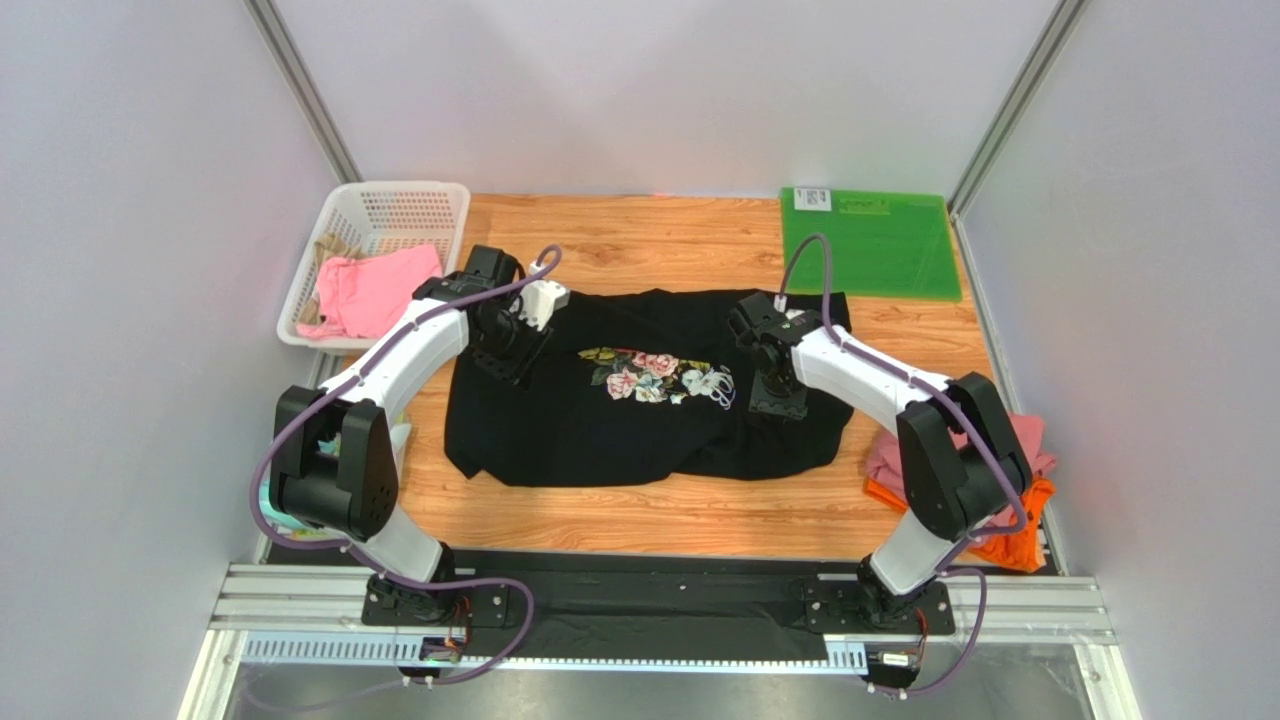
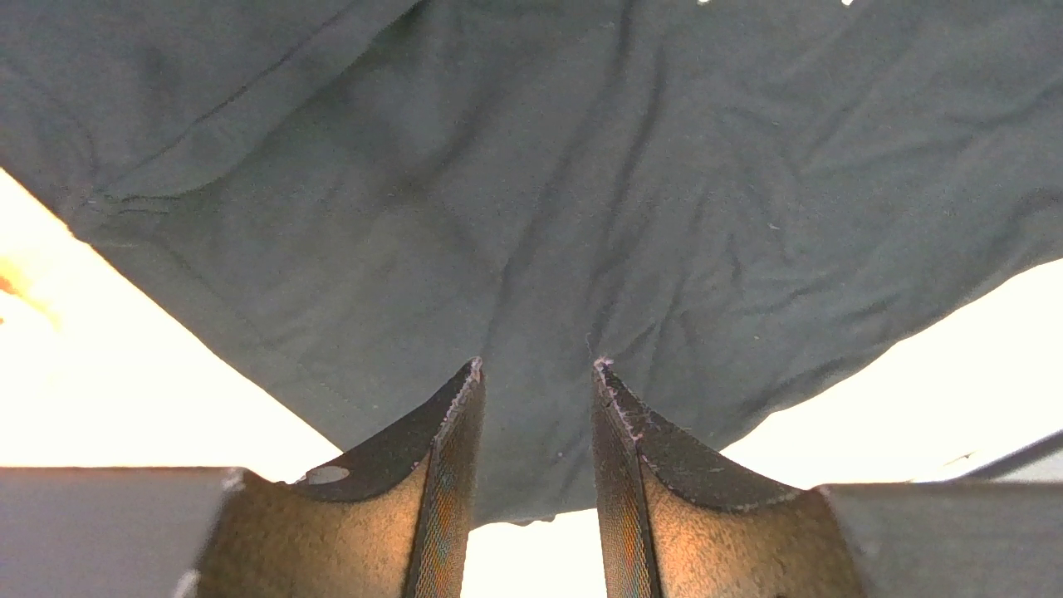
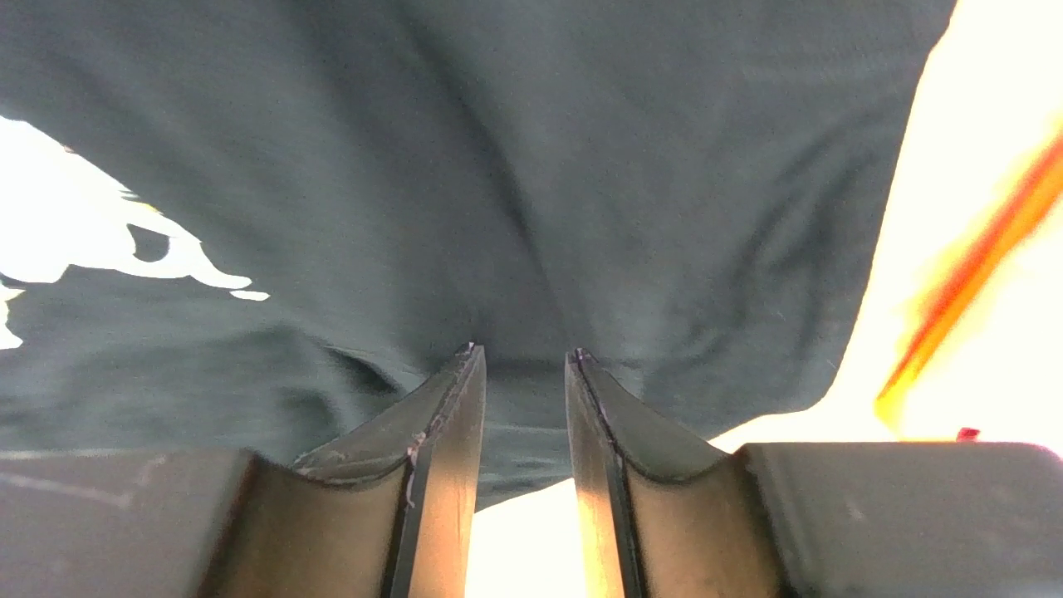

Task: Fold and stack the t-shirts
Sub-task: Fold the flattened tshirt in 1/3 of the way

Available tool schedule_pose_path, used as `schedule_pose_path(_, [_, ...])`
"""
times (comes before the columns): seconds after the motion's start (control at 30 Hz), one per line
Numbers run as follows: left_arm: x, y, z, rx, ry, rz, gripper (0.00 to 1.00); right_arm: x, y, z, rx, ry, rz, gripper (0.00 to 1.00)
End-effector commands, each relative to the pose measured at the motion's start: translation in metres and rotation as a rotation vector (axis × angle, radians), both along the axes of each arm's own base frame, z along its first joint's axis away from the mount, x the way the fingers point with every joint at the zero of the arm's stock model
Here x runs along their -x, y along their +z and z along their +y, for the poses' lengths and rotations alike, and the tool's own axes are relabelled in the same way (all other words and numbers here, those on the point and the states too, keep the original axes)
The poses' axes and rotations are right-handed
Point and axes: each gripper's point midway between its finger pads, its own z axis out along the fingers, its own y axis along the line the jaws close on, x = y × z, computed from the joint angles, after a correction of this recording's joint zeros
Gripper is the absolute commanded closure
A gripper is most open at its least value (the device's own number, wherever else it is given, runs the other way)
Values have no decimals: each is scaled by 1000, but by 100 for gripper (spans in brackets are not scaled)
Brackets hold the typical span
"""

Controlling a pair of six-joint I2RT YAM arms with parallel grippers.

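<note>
Nothing here can actually be read from where I stand. The green mat [image 1: 887, 248] carries a small white sticker [image 1: 813, 197] at its far left corner. It has dark marks on it, perhaps a code or a few printed lines, but they are too small to make out. The black t-shirt [image 1: 601, 443] bears a floral chest print [image 1: 657, 377], which shows flowers and pale, script-like loops but no legible lettering.

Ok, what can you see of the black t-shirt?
The black t-shirt is soft, wrinkled cloth with a floral print on the chest. It lies spread, not yet folded, on the middle of the wooden table, its right side rumpled. The left gripper and right gripper hang low over it, jaws apart.
</note>
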Motion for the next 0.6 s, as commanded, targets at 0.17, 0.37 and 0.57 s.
schedule_pose_path(0.17, [-63, 31, 20, 56, 170, -134, 57, 23, 9, -20, 26, -109, -30, 64])
schedule_pose_path(0.37, [-121, 38, 28, 87, 270, -147, 55, 9, 23, -24, 5, -134, -64, 64])
schedule_pose_path(0.57, [-126, -2, 30, 47, 278, -19, 55, 17, 14, -24, -13, -140, -28, 65])
